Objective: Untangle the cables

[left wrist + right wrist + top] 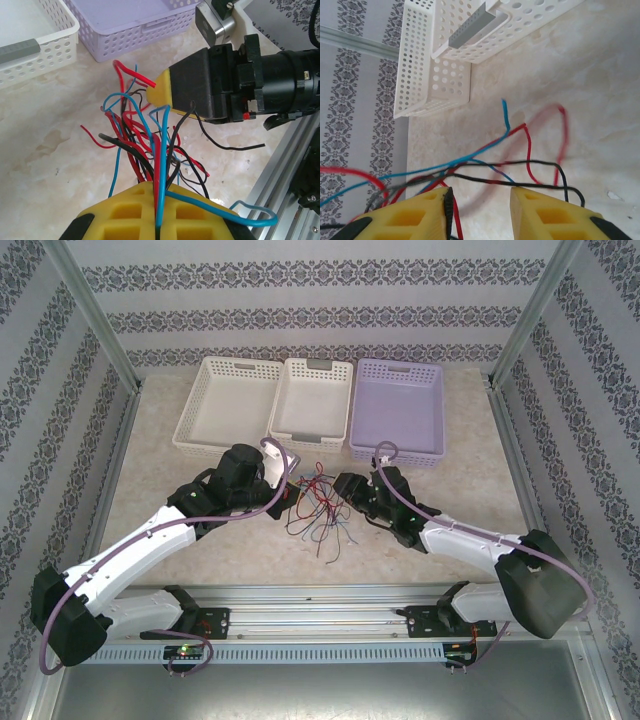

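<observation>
Left gripper (159, 192) pinches the cables (157, 165); right gripper (480, 192), jaws apart, straddles a few strands.
Tangle lies just in front of the middle basket (308, 437). Likely step: separating strands. Next, the right jaws should take one strand only and draw it clear.

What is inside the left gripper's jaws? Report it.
Red and blue cables run into the slit between the left gripper's shut fingers. Their pinched stretch is hidden between them.
</observation>
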`<state>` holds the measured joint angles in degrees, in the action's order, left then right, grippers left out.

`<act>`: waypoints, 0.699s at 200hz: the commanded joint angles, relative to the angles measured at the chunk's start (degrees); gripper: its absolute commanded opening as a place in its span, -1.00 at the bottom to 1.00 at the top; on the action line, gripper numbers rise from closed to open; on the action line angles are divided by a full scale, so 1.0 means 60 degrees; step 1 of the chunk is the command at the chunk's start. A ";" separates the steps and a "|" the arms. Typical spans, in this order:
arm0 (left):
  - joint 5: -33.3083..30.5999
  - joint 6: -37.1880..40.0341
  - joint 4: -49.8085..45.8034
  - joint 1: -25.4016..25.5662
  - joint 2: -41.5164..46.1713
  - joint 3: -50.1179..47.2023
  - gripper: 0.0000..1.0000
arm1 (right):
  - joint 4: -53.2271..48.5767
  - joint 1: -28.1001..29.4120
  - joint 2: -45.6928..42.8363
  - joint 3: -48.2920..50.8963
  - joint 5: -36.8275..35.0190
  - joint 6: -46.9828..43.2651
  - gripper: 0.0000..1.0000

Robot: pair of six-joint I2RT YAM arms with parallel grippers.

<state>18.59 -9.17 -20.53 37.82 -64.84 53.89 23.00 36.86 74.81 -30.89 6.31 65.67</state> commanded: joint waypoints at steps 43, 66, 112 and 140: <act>0.0526 0.0174 0.0637 0.0013 0.0376 -0.0156 -1.00 | 0.0557 -0.0021 0.0361 -0.0561 -0.0218 -0.0046 -0.54; 0.0520 0.0195 0.0626 0.0022 0.0389 -0.0163 -1.00 | 0.0535 -0.0021 0.0295 -0.0509 -0.0229 -0.0042 -0.66; 0.0303 0.0254 0.0483 0.0024 0.0336 -0.0121 -1.00 | -0.0158 -0.0323 -0.0600 -0.0198 -0.0374 -0.0372 -1.00; -0.0236 0.0359 0.0150 0.0040 0.0230 0.0036 -1.00 | -0.0950 -0.1016 -0.1672 0.0288 -0.0326 -0.0634 -1.00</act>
<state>19.92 -8.93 -20.08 37.82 -64.01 53.08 21.78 34.04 70.06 -31.70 5.39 64.34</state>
